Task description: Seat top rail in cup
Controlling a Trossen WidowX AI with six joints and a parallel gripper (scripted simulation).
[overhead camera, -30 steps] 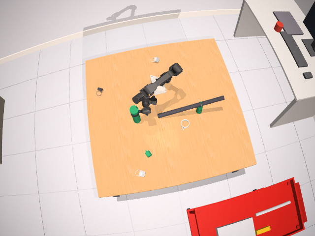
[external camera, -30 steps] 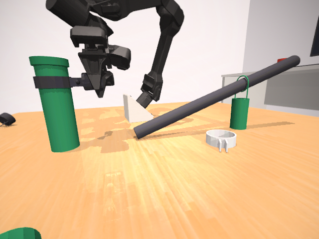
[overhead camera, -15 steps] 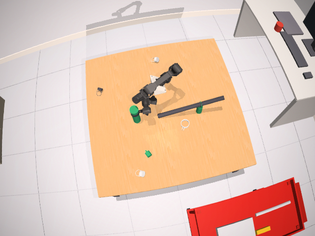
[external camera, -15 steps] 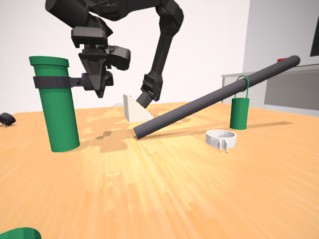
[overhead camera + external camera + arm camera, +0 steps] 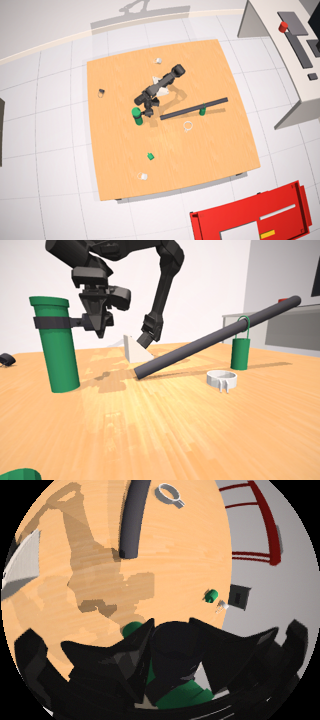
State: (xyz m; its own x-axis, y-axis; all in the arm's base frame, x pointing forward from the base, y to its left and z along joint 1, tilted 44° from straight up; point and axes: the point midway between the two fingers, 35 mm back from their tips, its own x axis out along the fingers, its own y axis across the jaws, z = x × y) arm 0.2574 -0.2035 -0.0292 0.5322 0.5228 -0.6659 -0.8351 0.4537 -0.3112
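The green big post (image 5: 139, 121) (image 5: 59, 356) stands at the left. The dark brace band (image 5: 51, 322) is around it a little below its cap. My gripper (image 5: 100, 335) (image 5: 171, 622) is shut on the dark rail-end cup (image 5: 85, 320) (image 5: 177, 647) beside the post, partly hidden by the fingers. The dark rail (image 5: 180, 112) (image 5: 191, 349) (image 5: 134, 522) passes through the loop of the green loop cap (image 5: 202, 111) (image 5: 240, 354) and slopes down towards the post. Its low end is at the table top, apart from the cup, and its far end is raised.
A white ring clamp (image 5: 184, 127) (image 5: 209, 380) (image 5: 160, 492) lies in front of the rail. A small green part (image 5: 150, 156) (image 5: 211, 596), two white looped caps (image 5: 158, 61) (image 5: 143, 176) and a dark looped cap (image 5: 101, 90) lie farther out. The pale wedge-shaped piece (image 5: 134, 352) is at the arm's base.
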